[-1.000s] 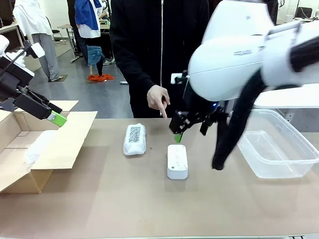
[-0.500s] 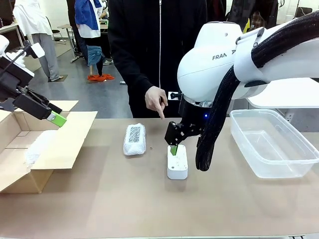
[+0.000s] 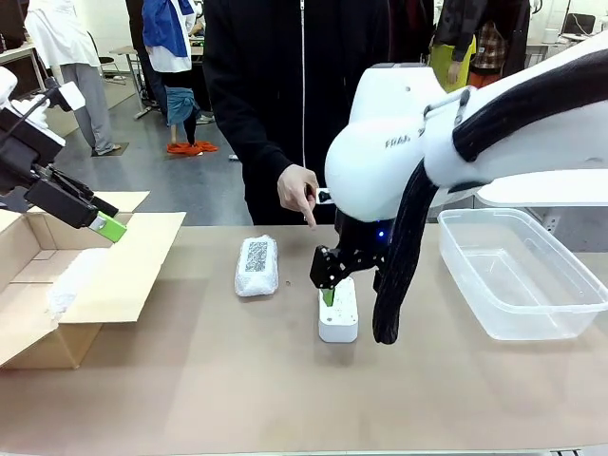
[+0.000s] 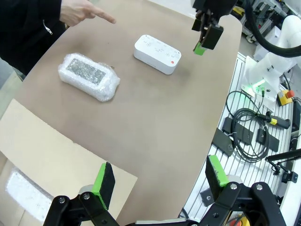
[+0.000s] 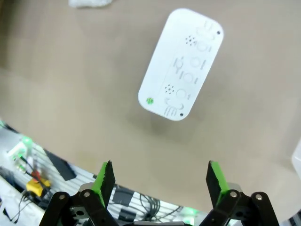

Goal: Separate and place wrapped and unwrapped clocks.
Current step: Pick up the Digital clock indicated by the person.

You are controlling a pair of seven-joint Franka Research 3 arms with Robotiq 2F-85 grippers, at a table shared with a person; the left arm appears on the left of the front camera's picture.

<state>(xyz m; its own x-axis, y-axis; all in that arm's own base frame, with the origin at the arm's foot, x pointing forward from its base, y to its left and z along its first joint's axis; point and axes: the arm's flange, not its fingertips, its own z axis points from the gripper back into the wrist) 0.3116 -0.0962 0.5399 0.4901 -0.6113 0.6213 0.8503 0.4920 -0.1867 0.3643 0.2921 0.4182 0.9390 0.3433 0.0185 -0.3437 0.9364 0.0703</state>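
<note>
While working across the broad brown bench (image 3: pixel 190 380), treat the open cardboard box (image 3: pixel 123 275) on the robot's left, already holding one crinkly whitish wrapped bundle (image 3: pixel 71 280), as the wrapped side. Treat the clear plastic tub (image 3: pixel 546 323) on the right as the likely home for the bare one.

Step in hand, by the look of it: grasping the smooth white plastic unwrapped clock (image 3: pixel 340 321). Lying flat near the bench's middle, just beside a second crinkly wrapped bundle with a dark speckled patch (image 3: pixel 256 266). Beyond both, a person's hand (image 3: pixel 299 190), pointing down.

Right tool (image 3: pixel 330 293) hanging above the clock, jaws spread wide, gripping nothing. Seen from the wrist, block skewed to the finger line and not yet between the fingers. So roll the wrist to square up, centre over the block's middle, straddle the narrow width, and lower with the green pads (image 5: pixel 105 175) flanking both long sides before closing. Keep clear of the pointing hand.

Left tool (image 3: pixel 104 226) parked over the box, jaws apart, empty.
</note>
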